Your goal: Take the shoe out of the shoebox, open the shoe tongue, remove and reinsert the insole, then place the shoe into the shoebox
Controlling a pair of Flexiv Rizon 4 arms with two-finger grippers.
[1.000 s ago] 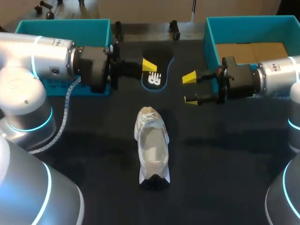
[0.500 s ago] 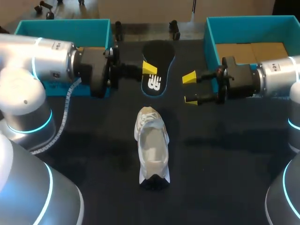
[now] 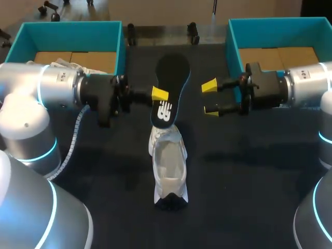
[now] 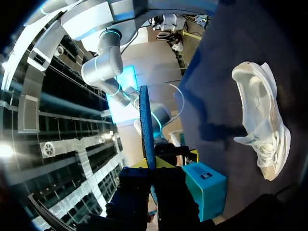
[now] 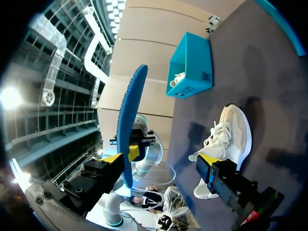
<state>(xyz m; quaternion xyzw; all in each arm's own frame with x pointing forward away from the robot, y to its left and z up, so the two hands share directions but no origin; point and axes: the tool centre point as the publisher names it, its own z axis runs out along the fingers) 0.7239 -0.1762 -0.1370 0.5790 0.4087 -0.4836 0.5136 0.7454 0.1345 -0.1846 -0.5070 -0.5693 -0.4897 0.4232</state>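
Shoe [image 3: 167,161] pale mesh cloth; insole [image 3: 168,89] matt black foam.

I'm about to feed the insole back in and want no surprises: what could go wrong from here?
1. The left gripper pinches the insole only at one side edge, and the rest hangs free. It may twist or slip when pressed.
2. The shoe stands loose on the table, and the right gripper is open, off to the side. Pushing the insole in may shove or tip the shoe.
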